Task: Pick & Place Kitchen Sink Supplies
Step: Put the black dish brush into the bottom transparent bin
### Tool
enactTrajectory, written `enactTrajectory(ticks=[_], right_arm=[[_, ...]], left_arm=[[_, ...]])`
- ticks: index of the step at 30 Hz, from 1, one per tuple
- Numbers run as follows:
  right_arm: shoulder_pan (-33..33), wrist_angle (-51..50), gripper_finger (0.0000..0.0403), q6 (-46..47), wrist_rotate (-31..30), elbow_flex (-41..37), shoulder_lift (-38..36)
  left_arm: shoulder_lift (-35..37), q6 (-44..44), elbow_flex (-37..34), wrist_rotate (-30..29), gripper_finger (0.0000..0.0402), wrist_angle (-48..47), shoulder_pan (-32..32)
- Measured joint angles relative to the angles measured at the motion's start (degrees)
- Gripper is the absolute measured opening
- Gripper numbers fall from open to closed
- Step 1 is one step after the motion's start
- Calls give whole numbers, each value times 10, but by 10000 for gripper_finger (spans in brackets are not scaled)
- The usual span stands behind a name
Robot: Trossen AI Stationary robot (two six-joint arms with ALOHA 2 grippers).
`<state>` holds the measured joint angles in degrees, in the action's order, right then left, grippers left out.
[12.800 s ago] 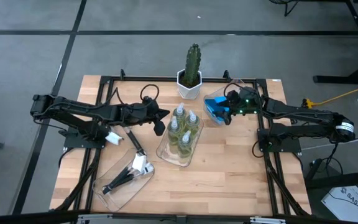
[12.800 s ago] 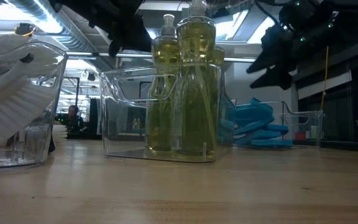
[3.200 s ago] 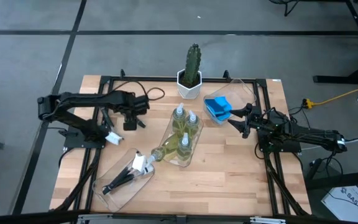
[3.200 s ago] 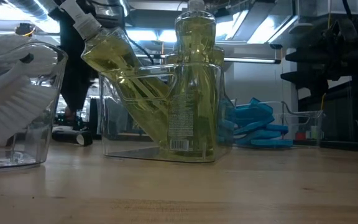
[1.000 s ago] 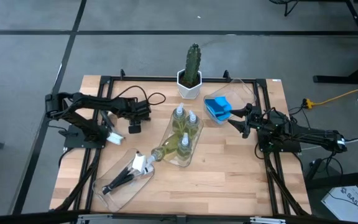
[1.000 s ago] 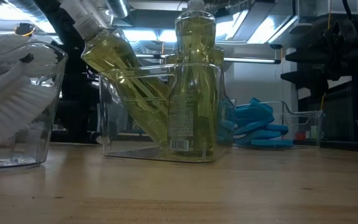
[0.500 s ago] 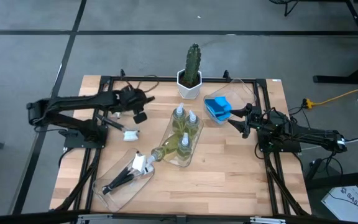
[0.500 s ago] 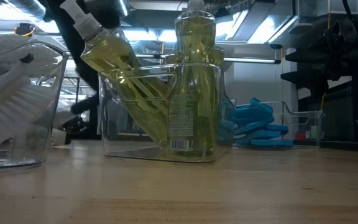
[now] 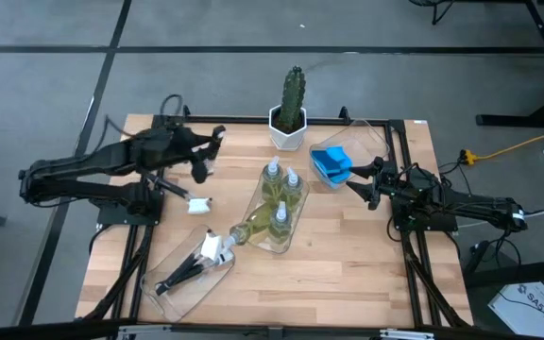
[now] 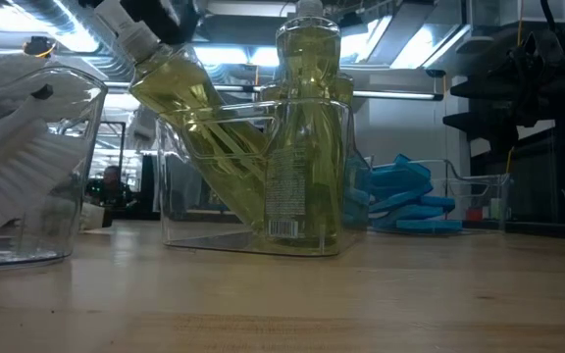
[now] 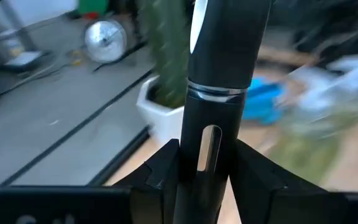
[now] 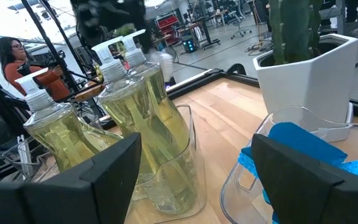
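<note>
Left gripper (image 9: 208, 151): raised over the back-left part of the table (image 9: 348, 255); its two fingers (image 11: 160, 177) are clamped on the black handle of a brush (image 11: 219, 81), which stands up from between them.
Beyond the left fingers: the cactus (image 11: 163, 56) in its white pot.
Right gripper (image 9: 355, 181): low over the right side of the table, fingers (image 12: 101, 171) spread wide with nothing between them.
Just ahead of the right fingers: blue sponges (image 9: 330, 163) in a clear tray (image 12: 253, 174), with the cactus pot behind them.
Bottles (image 9: 277, 194): well to the side of the left fingers, in the middle clear tray (image 10: 179, 201); three stand upright and one (image 10: 189, 93) leans out over the tray's rim.
Other brushes (image 9: 196, 263): lying in the front-left tray (image 9: 163, 293), far from both grippers.
White brush head (image 9: 199, 202): on the table, just below the left fingers.
Person (image 12: 27, 59): seated in the room beyond the table.
</note>
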<state>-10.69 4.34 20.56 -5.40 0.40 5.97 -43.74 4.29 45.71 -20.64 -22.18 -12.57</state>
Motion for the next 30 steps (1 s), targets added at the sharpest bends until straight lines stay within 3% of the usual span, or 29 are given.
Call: enactTrajectory(ticks=[10,15,20,25,30], right_arm=[[0,0,300,0,0,0,0],[0,0,300,0,0,0,0],[0,0,300,0,0,0,0],[0,0,300,0,0,0,0],[0,0,300,0,0,0,0]], left_arm=[[103,68,0,105,110,63,58],[122,162,0,236,110,54,77],[111,318,0,351,110,53,101],[78,452,0,392,110,30,147],[44,558,-5,386,110,-78,204]])
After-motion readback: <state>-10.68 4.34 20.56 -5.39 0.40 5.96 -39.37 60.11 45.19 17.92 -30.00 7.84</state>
